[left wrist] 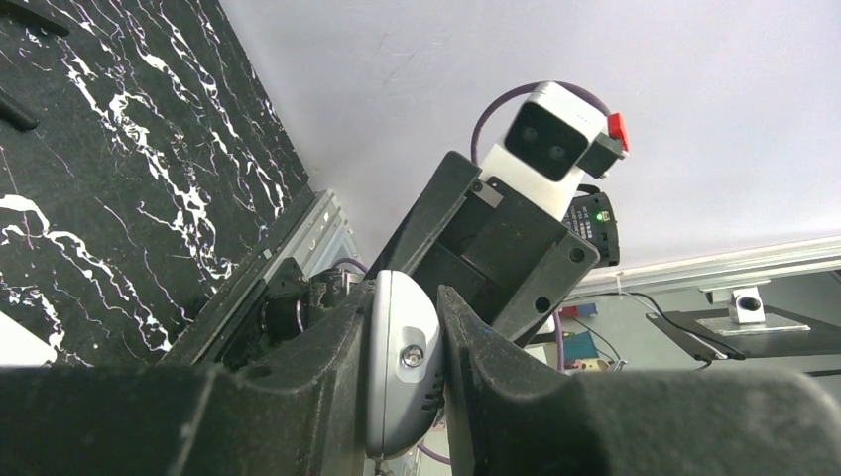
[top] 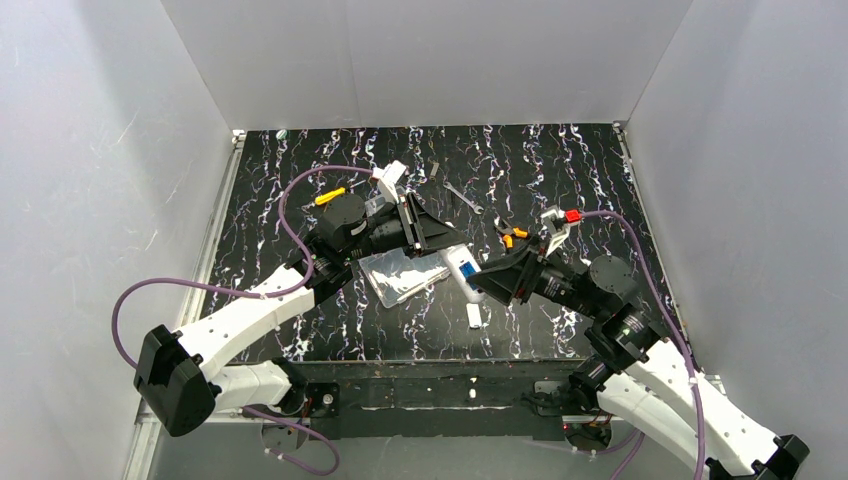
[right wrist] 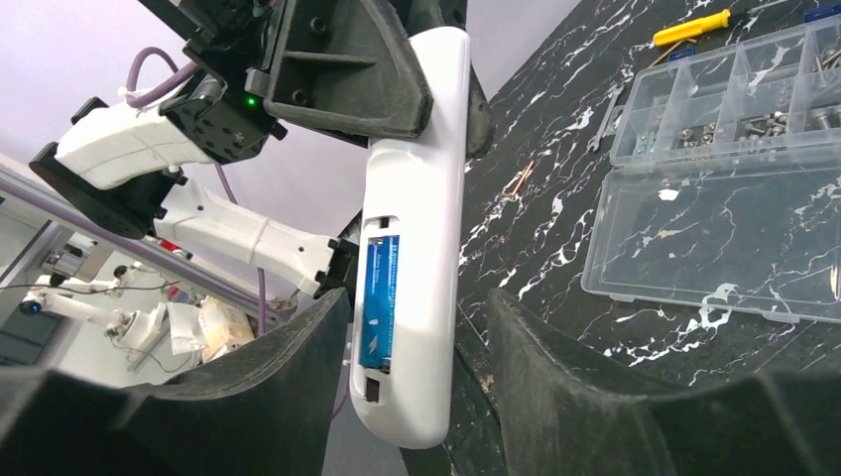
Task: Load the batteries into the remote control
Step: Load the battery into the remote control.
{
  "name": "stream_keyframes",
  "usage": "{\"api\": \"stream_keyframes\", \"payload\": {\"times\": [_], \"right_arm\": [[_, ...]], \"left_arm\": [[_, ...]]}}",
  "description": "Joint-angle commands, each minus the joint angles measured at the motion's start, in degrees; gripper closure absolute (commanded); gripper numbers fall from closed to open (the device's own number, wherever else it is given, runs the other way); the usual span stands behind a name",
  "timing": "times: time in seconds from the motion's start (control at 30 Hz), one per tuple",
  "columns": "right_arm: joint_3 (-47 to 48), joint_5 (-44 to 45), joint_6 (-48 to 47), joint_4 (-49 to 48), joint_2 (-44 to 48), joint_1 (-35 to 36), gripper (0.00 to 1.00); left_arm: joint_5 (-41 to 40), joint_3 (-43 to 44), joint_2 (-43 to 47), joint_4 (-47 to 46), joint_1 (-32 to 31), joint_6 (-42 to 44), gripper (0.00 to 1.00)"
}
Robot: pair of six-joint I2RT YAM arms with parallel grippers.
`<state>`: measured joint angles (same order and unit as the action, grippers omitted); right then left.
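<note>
The white remote control [top: 461, 272] hangs above the table between the two arms, its recess facing up. My left gripper [top: 438, 240] is shut on its far end; the left wrist view shows the grey rounded end [left wrist: 402, 362] pinched between the fingers of the gripper [left wrist: 402, 297]. In the right wrist view the remote control [right wrist: 421, 188] hangs lengthwise, and a blue battery [right wrist: 380, 302] lies in its recess. My right gripper [right wrist: 417, 317] stands open around the near end, with a gap on each side. From above, the battery [top: 466, 268] shows as a blue spot near the right gripper [top: 482, 282].
A clear compartment box [top: 400, 272] lies open under the left gripper, also seen in the right wrist view [right wrist: 714, 149]. A small white cover piece [top: 474, 316] lies near the front edge. Orange-handled pliers [top: 513, 237] and a yellow-handled screwdriver [top: 330, 196] lie further back.
</note>
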<state>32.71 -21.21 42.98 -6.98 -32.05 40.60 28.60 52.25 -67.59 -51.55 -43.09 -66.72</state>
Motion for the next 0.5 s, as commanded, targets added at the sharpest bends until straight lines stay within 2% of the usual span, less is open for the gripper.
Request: {"api": "stream_keyframes", "payload": {"times": [0.0,0.47], "right_arm": [[-0.86,0.51,3.35,-5.94,-0.18,-0.08,0.42],[-3.48,0.85,7.87,-11.81,-0.8,-0.83,0.74]], "left_arm": [[2.07,2.83,1.75,-4.56,-0.27,0.36,1.0],[2.16,2.55,1.94,-4.69,-0.28,0.36,1.0]]}}
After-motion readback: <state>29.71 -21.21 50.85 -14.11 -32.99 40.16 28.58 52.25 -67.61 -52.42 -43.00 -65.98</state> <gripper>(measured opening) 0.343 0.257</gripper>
